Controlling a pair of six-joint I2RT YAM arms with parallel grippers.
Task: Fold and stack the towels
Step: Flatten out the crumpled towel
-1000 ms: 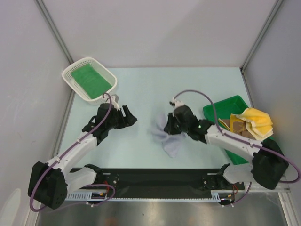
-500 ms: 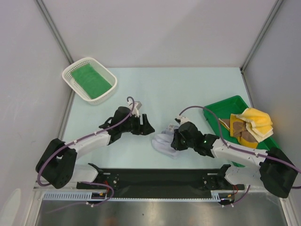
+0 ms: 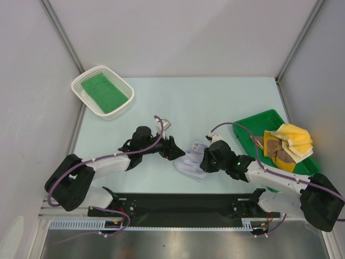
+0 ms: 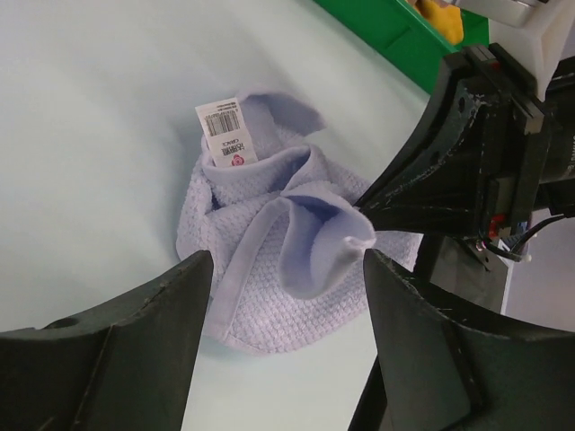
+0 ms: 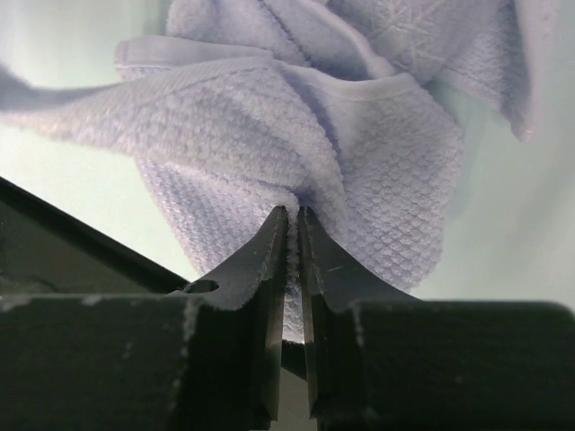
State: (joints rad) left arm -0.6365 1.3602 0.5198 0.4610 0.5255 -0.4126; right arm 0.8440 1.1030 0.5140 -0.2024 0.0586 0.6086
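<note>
The white towel [image 3: 187,163] lay crumpled in a loose heap on the desk [image 3: 215,102], near its front edge and about midway between the two arms. It had no clear long axis. Its hems curled up into several lobes, and a printed label [image 4: 228,131] stood at the far side of the heap in the left wrist view.

The right jaws were clamped on a raised fold at the towel's right edge, with the cloth pinched in the thin slit between them. The left jaws stood wide apart just beside the towel's left edge, mouth facing the heap and touching nothing. A rolled hem [image 4: 314,242] rose straight ahead of that mouth. The coming move probably turned on this: the left arm [image 3: 108,160] was the free one, and the cloth lay directly in front of its open jaws, toward the right arm [image 3: 269,175].

Which corner each lobe belonged to could not be made out, and the towel's underside was hidden.

Well apart, a green towel [image 3: 102,93] lay flat in the basket [image 3: 76,85] at the far left. A yellow towel [image 3: 295,139] and a tan towel [image 3: 272,145] sat bunched in the tray [image 3: 253,125] at the right.
</note>
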